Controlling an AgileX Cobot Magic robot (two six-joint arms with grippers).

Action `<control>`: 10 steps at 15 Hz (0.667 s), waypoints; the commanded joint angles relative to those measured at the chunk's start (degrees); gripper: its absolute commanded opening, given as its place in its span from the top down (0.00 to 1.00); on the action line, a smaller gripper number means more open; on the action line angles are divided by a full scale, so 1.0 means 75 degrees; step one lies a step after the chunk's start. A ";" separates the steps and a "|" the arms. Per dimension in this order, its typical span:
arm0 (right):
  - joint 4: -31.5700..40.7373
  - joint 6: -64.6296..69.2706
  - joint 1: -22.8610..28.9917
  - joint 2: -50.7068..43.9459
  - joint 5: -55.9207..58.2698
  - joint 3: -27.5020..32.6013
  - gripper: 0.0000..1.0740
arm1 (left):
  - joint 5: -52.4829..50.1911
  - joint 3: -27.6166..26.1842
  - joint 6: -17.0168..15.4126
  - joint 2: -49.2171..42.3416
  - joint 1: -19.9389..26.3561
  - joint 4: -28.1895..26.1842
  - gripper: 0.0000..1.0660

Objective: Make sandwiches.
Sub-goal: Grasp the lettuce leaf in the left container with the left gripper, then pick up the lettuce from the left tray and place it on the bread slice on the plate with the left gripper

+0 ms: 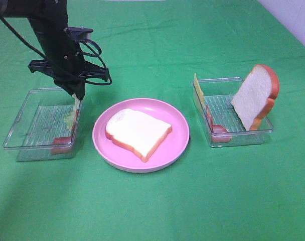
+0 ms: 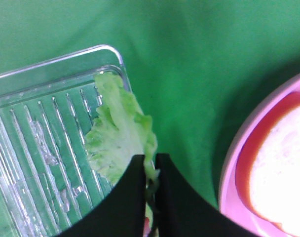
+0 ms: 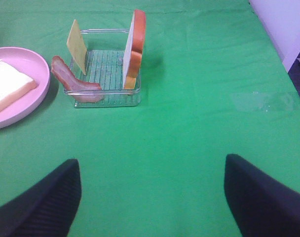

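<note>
One white bread slice (image 1: 137,131) lies flat on the pink plate (image 1: 102,145). My left gripper (image 1: 77,103) reaches down into the left clear tray (image 1: 22,125) and is shut on the edge of a pale-green lettuce leaf (image 2: 120,133), which rests against the tray's wall nearest the plate. In the right tray (image 1: 227,140) a second bread slice (image 1: 255,95) leans upright, with a yellow cheese slice (image 1: 196,85) and bacon (image 1: 217,128). My right gripper (image 3: 152,197) is open over bare cloth and holds nothing; it is out of the high view.
More bacon (image 1: 62,143) lies in the left tray's near corner. In the right wrist view the right tray (image 3: 105,96) holds bread (image 3: 132,49), cheese (image 3: 77,44) and bacon (image 3: 73,81), with the plate (image 3: 36,94) beside it. Green cloth covers the table.
</note>
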 commanded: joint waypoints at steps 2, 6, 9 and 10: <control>0.0008 -0.0092 -0.0046 -0.0115 0.0023 0.0000 0.30 | -0.0069 -0.0015 -0.0076 -0.0076 -0.0046 0.0023 1.00; 0.0008 -0.0092 -0.0046 -0.0115 0.0023 0.0000 0.30 | 0.0351 -0.0191 -0.0069 -0.0474 -0.0046 -0.0092 1.00; 0.0008 -0.0092 -0.0046 -0.0115 0.0023 0.0000 0.30 | 0.0604 -0.0313 0.0015 -0.0863 -0.0046 -0.0244 1.00; 0.0008 -0.0092 -0.0046 -0.0115 0.0023 0.0000 0.30 | 0.0642 -0.0435 0.0053 -0.1176 -0.0046 -0.0252 1.00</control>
